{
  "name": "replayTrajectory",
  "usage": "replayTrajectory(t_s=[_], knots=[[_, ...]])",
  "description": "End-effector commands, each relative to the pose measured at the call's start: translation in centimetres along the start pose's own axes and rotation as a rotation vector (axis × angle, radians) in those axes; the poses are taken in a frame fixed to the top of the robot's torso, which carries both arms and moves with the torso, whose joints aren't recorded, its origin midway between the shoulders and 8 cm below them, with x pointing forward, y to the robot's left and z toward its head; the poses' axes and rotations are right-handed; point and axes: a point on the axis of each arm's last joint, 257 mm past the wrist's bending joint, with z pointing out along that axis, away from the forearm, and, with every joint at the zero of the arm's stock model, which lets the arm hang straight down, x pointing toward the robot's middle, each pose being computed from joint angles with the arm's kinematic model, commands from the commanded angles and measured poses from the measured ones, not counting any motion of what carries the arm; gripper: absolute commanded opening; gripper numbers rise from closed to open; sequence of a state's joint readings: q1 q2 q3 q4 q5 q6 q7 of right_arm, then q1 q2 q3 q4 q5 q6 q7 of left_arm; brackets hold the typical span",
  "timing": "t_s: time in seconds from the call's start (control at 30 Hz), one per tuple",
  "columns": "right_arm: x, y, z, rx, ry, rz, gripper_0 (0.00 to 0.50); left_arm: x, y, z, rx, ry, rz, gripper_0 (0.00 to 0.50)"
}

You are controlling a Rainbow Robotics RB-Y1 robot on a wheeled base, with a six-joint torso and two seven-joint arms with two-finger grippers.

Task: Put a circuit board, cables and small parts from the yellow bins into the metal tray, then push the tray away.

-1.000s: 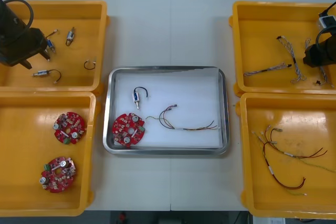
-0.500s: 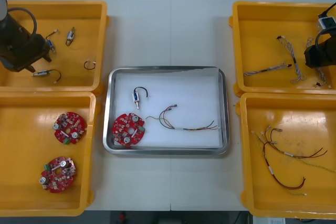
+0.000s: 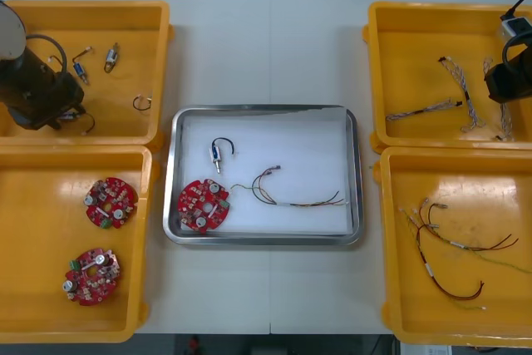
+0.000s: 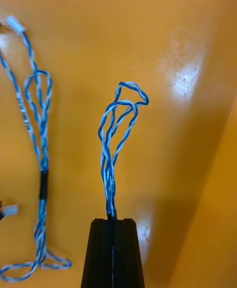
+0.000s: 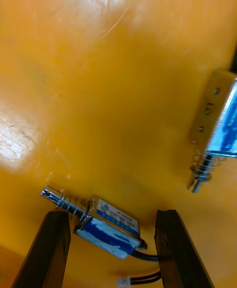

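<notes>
Metal tray (image 3: 266,240) sits mid-table, holding one circuit board (image 3: 203,204). In the far left yellow bin (image 3: 100,7), my left gripper (image 5: 109,214) straddles a small metal part (image 5: 111,229), fingers (image 5: 47,248) spread apart. My right gripper (image 4: 113,221) is clamped on a twisted blue and white cable (image 4: 116,135).

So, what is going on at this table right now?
The robot is filling the metal tray. Its left claw is down in the far left yellow bin, open, with a small metal part lying on the bin floor between its fingers. Its right claw is in the far right yellow bin, shut on a twisted blue and white cable. The tray already holds a round red circuit board, a red and yellow cable and a second small part.
</notes>
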State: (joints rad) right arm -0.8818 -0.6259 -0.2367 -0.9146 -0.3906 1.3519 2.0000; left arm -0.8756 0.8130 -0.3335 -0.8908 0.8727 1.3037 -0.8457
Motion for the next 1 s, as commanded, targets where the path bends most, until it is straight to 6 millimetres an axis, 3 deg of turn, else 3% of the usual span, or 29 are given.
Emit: replayTrajectory(t_s=[0.03, 0.17, 0.2, 0.23, 0.27, 0.63, 0.7, 1.0], knots=[[-1.1, -0.7, -3.3, 0.035, 0.000, -0.009, 0.000, 1.0, 0.8, 1.2, -0.025, 0.008, -0.077, 0.500], [-1.2, 0.3, -4.9, 0.020, 0.021, -0.034, 0.000, 1.1, 1.0, 1.4, -0.026, 0.009, -0.077, 0.500], [-1.1, 0.7, -5.5, 0.010, 0.031, -0.040, 0.000, 1.2, 1.1, 1.5, -0.028, 0.010, -0.075, 0.470], [-1.1, 1.0, -6.2, 0.006, 0.037, -0.051, 0.000, 1.2, 1.2, 1.6, -0.029, 0.011, -0.074, 0.299], [-1.0, 1.4, -6.8, 0.002, 0.046, -0.063, 0.000, 1.2, 1.1, 1.5, -0.027, 0.011, -0.072, 0.013], [0.0, 6.0, -12.0, -0.005, 0.088, -0.232, 0.000, 1.1, 0.3, 1.2, -0.013, 0.010, -0.070, 0.000], [-0.7, 7.0, -12.8, 0.011, 0.053, -0.279, 0.000, 0.8, -0.1, 0.8, -0.008, 0.005, -0.068, 0.000], [-1.2, 14.4, -15.2, -0.050, -0.075, -0.424, 0.000, -0.3, -3.7, -4.4, 0.023, 0.015, -0.046, 0.001]])
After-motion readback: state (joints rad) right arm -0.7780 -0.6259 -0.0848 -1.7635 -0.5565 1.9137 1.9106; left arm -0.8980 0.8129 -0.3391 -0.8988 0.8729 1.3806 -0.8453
